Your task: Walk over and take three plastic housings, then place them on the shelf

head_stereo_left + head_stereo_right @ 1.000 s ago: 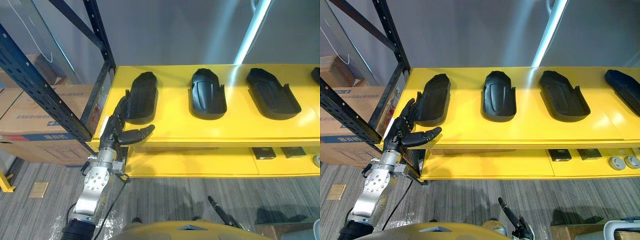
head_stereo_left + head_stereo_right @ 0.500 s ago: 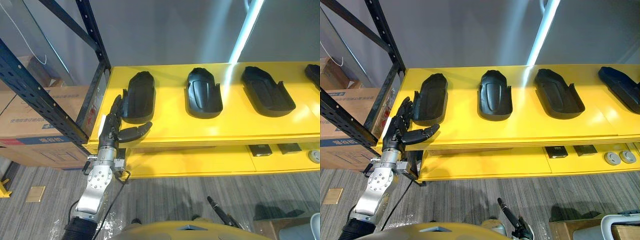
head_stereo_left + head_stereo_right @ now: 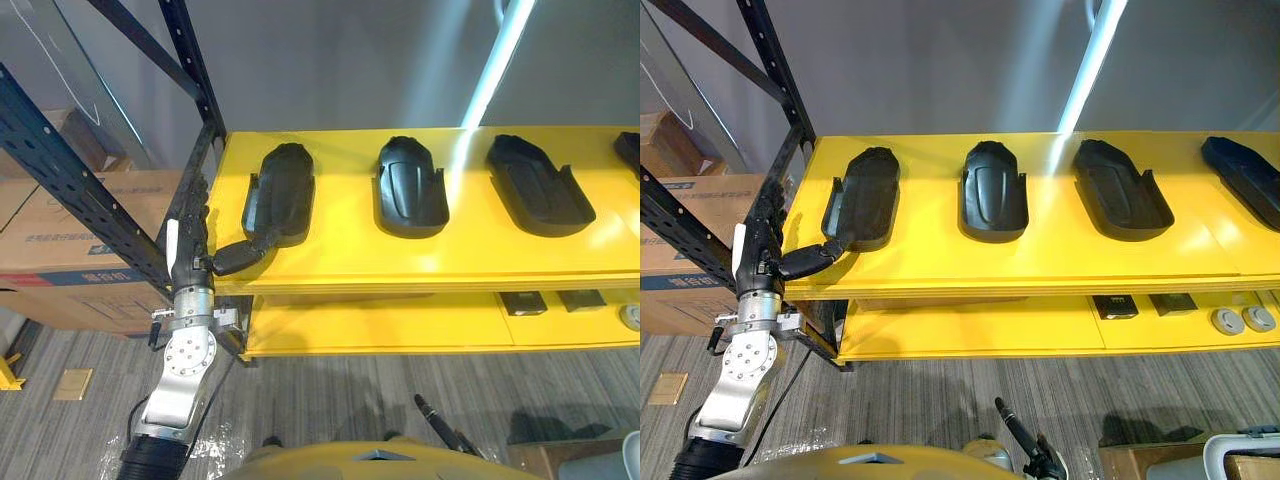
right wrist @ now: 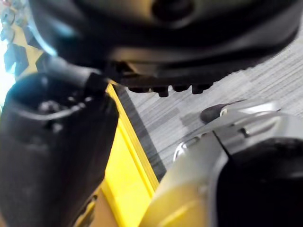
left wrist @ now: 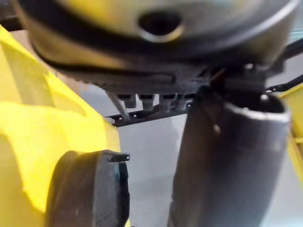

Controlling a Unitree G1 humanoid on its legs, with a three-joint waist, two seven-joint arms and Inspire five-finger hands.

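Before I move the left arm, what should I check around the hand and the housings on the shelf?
1. Left hand empty: ok, fingers straight, holding nothing.
2. Thumb clear of the leftmost housing: cannot tell, its tip lies at the housing's near end.
3. Leftmost housing resting on the yellow shelf: ok, lying flat.
4. Middle housing and right housing apart on the shelf: ok.
5. Fingers clear of the black rack beam: cannot tell, they lie along it.
6. Right hand empty: cannot tell.
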